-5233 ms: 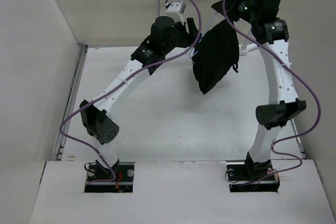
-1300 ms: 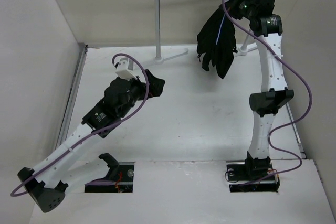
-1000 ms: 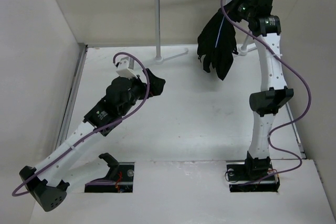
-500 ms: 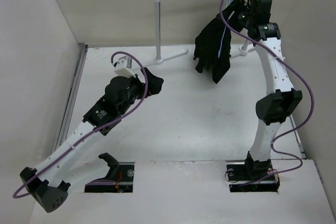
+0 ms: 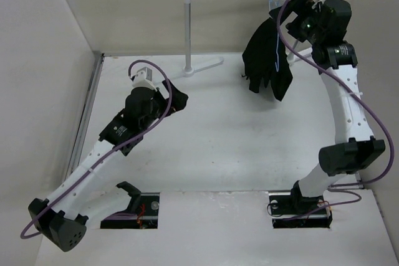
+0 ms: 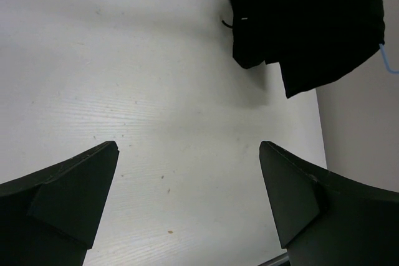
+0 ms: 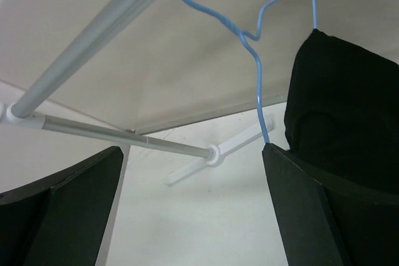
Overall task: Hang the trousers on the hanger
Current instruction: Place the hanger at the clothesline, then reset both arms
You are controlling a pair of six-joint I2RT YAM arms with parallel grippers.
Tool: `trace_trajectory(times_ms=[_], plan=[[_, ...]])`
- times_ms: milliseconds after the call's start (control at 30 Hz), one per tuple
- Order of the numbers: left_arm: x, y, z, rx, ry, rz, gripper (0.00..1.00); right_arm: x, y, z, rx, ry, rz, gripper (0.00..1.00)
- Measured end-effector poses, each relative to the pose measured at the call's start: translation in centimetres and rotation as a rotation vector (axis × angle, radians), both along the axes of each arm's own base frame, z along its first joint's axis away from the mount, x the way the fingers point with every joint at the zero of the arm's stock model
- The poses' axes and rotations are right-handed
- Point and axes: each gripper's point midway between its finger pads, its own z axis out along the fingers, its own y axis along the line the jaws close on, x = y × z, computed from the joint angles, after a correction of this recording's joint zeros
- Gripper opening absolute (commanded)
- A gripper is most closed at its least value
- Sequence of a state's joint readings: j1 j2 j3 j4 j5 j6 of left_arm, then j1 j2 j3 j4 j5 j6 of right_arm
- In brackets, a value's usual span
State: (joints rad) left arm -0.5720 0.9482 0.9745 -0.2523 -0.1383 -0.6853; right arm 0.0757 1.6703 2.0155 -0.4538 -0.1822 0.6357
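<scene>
Right jaws are spread wide, gripping nothing; the trousers (image 5: 267, 54) drape over the hanger (image 7: 255, 85) just ahead of them, hook over the rail (image 7: 93, 48). Left jaws gape empty above the bench (image 6: 156, 91), trousers well ahead.

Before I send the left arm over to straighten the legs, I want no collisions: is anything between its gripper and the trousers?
Nothing visible does. The left gripper, open, looks across bare table at the trousers, which hang from the hanger. The white rack foot lies off to one side of that line.
</scene>
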Motion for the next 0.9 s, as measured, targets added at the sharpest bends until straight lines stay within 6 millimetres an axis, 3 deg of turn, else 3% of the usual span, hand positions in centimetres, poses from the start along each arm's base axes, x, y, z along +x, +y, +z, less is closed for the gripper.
trace_trajectory(times_ms=[200, 533, 667, 900], plan=[[-0.2, 0.5, -2.3, 0.037, 0.085, 0.013, 1.0, -4.2, -1.5, -2.0, 0.004, 0.016, -0.054, 1.0], [-1.4, 1.0, -5.5, 0.091, 0.211, 0.021, 1.0, -13.2, -4.9, -7.9, 0.027, 0.069, -0.202, 1.0], [-1.9, 0.9, -6.7, 0.104, 0.237, 0.013, 1.0, -16.2, -6.0, -11.6, 0.036, 0.118, -0.261, 1.0], [-3.5, 0.9, -10.0, 0.144, 0.312, -0.01, 1.0, -21.8, -7.4, -22.1, 0.02, 0.33, -0.348, 1.0]])
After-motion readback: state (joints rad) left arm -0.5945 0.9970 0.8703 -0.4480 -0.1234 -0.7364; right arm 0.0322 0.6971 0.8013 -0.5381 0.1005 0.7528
